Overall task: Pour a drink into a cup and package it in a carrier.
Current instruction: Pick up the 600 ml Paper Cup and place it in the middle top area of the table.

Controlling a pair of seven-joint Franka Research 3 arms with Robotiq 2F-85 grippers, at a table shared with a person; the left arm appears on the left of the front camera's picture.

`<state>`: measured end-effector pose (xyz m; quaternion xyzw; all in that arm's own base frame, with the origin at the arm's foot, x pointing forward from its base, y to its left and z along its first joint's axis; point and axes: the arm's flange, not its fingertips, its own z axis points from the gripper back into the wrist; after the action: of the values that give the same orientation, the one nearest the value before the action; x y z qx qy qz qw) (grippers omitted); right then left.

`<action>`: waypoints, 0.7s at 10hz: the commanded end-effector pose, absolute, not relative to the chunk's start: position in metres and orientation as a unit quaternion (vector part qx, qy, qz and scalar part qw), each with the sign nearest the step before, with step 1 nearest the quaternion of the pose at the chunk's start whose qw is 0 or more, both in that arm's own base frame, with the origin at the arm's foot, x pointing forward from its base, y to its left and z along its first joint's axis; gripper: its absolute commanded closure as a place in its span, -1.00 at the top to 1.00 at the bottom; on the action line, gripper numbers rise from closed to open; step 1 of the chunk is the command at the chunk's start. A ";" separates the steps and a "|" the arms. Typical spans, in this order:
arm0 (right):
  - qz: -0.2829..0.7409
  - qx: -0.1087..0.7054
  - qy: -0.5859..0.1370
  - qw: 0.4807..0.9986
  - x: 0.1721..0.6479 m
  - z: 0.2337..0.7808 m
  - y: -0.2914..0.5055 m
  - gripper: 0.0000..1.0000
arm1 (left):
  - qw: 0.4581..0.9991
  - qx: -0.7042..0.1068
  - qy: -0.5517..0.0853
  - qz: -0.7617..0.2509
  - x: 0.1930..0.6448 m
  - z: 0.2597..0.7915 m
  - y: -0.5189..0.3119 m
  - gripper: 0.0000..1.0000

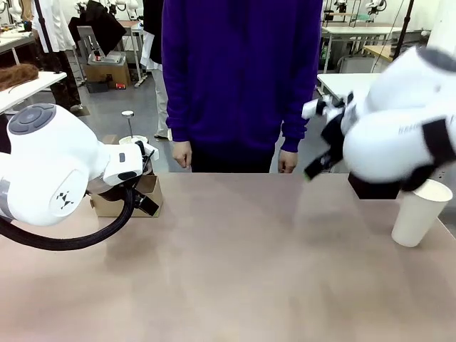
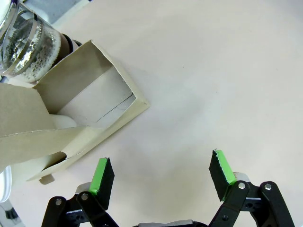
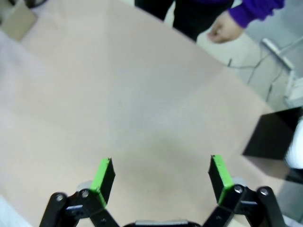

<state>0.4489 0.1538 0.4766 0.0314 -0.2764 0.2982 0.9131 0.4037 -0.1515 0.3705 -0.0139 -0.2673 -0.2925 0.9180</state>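
The white paper cup stands open-topped at the table's right side, just below my right arm. The brown cardboard carrier sits at the left, partly behind my left arm. In the left wrist view the carrier lies a short way ahead of my left gripper, which is open and holds nothing. A clear glass jar beaded with bubbles stands behind the carrier; I cannot make out the drink in it. My right gripper hangs open over bare table.
A person in a purple top stands at the far edge with one hand and the other hand hanging down. A black box sits behind the cup, and the same black box lies right of my right gripper.
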 end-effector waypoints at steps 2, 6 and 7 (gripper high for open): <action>0.349 0.131 -0.277 0.886 0.492 0.557 0.075 1.00 | 0.918 -0.014 -0.267 -0.292 0.404 0.371 -0.151 1.00; 0.434 0.278 -0.368 0.774 0.470 0.574 -0.084 1.00 | 0.918 -0.014 -0.267 -0.292 0.404 0.371 -0.151 1.00; 0.454 0.295 -0.416 0.731 0.450 0.555 -0.124 1.00 | 0.918 -0.014 -0.267 -0.292 0.404 0.371 -0.151 1.00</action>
<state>0.4530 -0.0983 0.5823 0.2621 -0.4005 0.4328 0.7639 0.4039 -0.1515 0.3705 -0.0135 -0.2673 -0.2925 0.9181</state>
